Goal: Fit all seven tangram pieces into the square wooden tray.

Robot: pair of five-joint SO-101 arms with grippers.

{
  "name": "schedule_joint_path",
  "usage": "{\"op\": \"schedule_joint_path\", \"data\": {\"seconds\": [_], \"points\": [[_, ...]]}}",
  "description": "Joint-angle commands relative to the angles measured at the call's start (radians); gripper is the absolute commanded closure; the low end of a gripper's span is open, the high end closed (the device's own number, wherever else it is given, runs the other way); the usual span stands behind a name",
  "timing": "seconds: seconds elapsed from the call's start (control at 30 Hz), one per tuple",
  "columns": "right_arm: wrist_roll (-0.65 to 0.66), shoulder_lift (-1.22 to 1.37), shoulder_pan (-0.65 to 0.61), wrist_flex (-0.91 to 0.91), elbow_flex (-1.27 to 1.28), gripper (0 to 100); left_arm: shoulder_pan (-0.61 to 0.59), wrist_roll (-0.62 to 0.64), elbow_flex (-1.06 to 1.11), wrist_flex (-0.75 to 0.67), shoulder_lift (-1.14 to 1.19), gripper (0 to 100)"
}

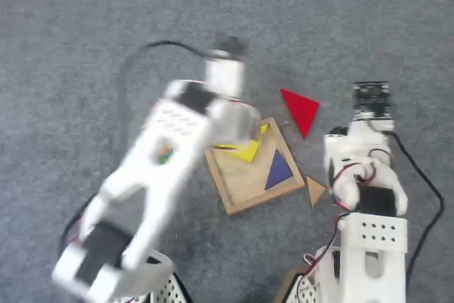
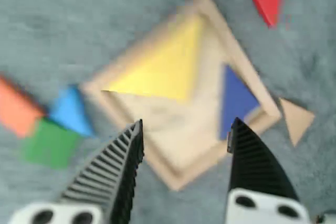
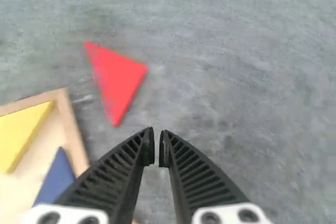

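The right gripper is seen over the grey carpet, its two ribbed black jaws brought almost together with only a thin slit between the tips, and nothing is held between them. A red triangle is laid flat on the carpet just ahead of the tips, close to a corner of the wooden tray but outside its rim. Inside the tray, a yellow triangle and a blue triangle are seated on the floor, apart from each other.

The tray is pale, smooth wood; the table cover is rough grey felt-like cloth; the right gripper is matt black ribbed plastic.
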Motion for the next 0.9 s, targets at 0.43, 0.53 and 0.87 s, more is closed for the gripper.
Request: {"op": "schedule_joint_path", "data": {"seconds": [0.43, 0.53, 0.87], "points": [[0.103, -0.022, -0.464, -0.188, 0.204, 96.3, -0.743, -0.423, 0.874, -0.41, -0.783, 83], [0.112, -0.022, -0.524, -0.16, 0.201, 96.5, -0.767, -0.451, 1.044, -0.516, -0.893, 83], [0.236, -0.021, -0.515, -0.119, 0.203, 99.1, -0.764, -0.522, 1.227, -0.534, -1.146, 83]]}}
